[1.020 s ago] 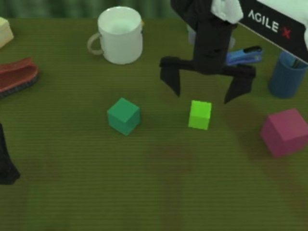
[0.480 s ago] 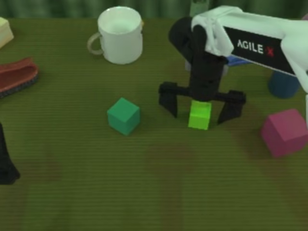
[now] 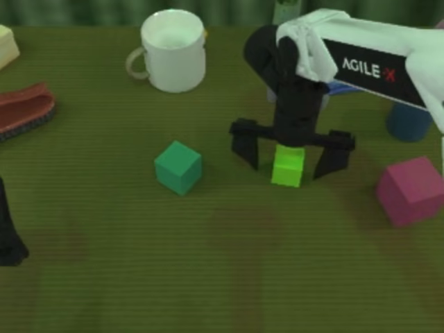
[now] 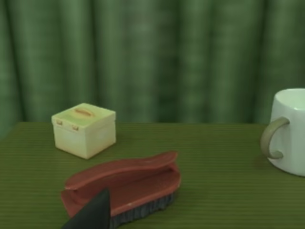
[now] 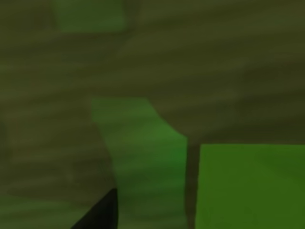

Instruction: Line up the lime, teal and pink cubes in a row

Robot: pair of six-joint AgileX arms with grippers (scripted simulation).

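Note:
The lime [image 3: 287, 172] cube sits on the green cloth right of the table's middle, and fills one corner of the right wrist view [image 5: 248, 186]. My right gripper [image 3: 286, 165] is lowered over it and open, one dark finger on each side and clear of its faces. The teal [image 3: 178, 167] cube rests to the left, about a gripper's width away. Near the right edge stands the pink cube [image 3: 411, 190]. My left gripper [image 3: 8, 239] is parked at the left edge, far from all three cubes.
A white mug [image 3: 173, 50] stands at the back. A red brush [image 3: 24, 111] and a cream box [image 3: 5, 45] lie at the far left. Behind the right arm are a blue stapler [image 3: 355, 78] and a dark blue cup [image 3: 409, 114].
My right gripper has come down and forward from behind the lime cube until its open fingers straddle it. In the last half second it barely moved. No cube has shifted.

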